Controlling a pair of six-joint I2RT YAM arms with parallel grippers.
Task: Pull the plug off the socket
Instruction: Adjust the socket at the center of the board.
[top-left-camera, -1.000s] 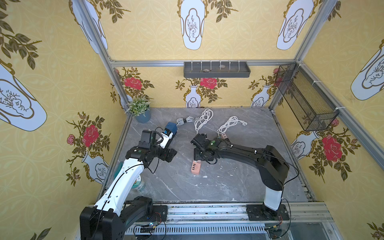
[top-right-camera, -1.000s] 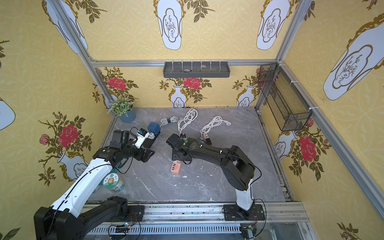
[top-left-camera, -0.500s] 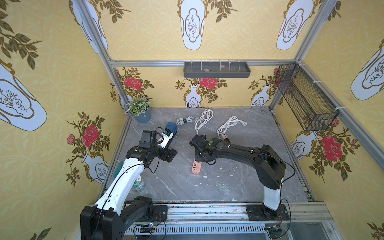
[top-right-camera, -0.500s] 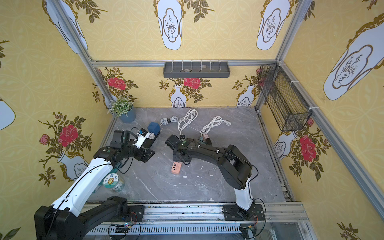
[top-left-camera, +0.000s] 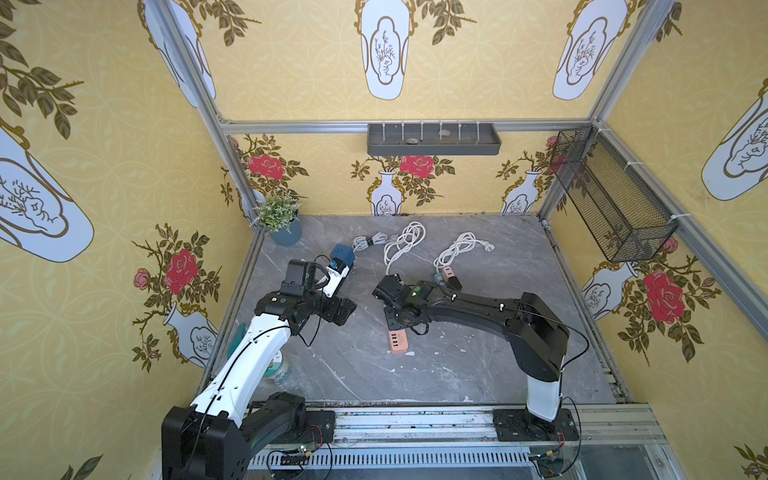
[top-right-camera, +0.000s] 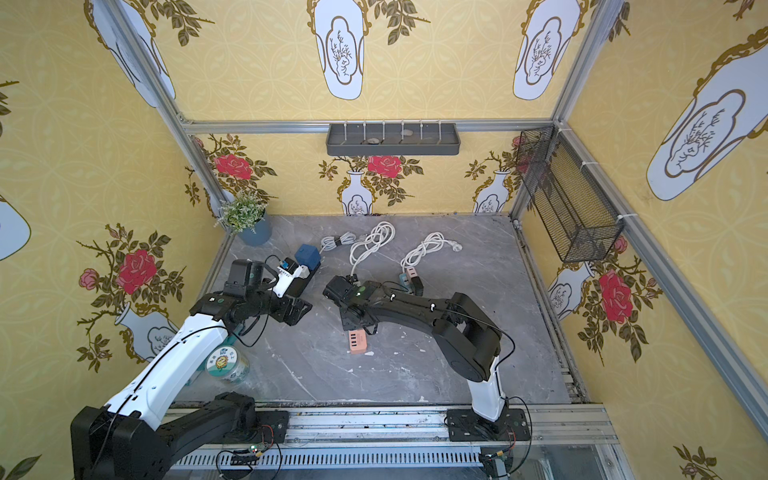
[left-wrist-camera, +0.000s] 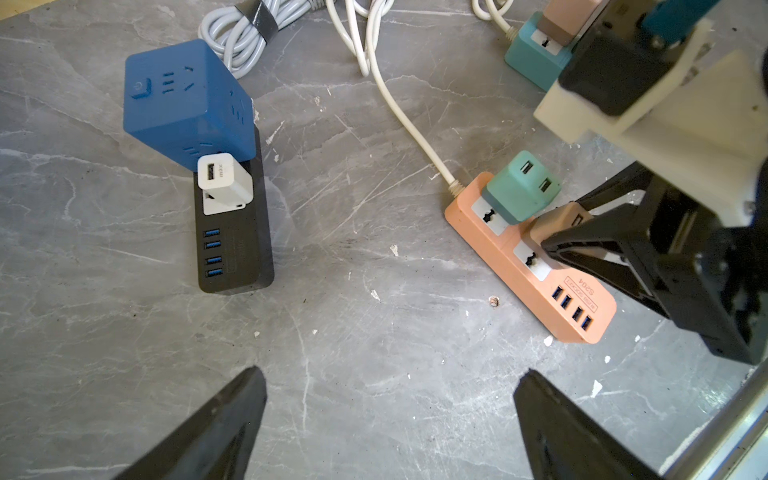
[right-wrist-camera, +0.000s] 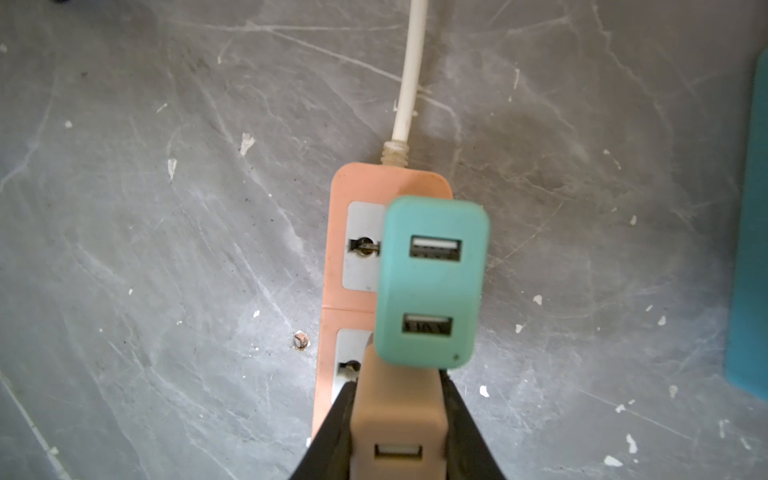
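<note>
A salmon-pink socket strip (right-wrist-camera: 332, 257) lies flat on the grey table, also seen in both top views (top-left-camera: 397, 341) (top-right-camera: 357, 343). Two plugs stand in it: a teal USB plug (right-wrist-camera: 432, 282) near the cord end and a tan plug (right-wrist-camera: 397, 415) beside it. My right gripper (right-wrist-camera: 398, 386) is shut on the tan plug, one black finger pressed against each side. The left wrist view shows the same grip on the tan plug (left-wrist-camera: 552, 220). My left gripper (left-wrist-camera: 390, 372) hangs open over bare table to the left of the strip, holding nothing.
A black power strip (left-wrist-camera: 232, 249) with a white charger (left-wrist-camera: 224, 178) and a blue cube socket (left-wrist-camera: 187, 99) lies at the left. Behind are coiled white cables (top-left-camera: 405, 241), a teal strip with a plug (top-left-camera: 446, 274) and a potted plant (top-left-camera: 284, 232). A jar (top-right-camera: 226, 365) stands front left.
My right gripper has closed onto the tan plug and shifted slightly toward the front over the pink strip. The left arm has stayed where it was, open.
</note>
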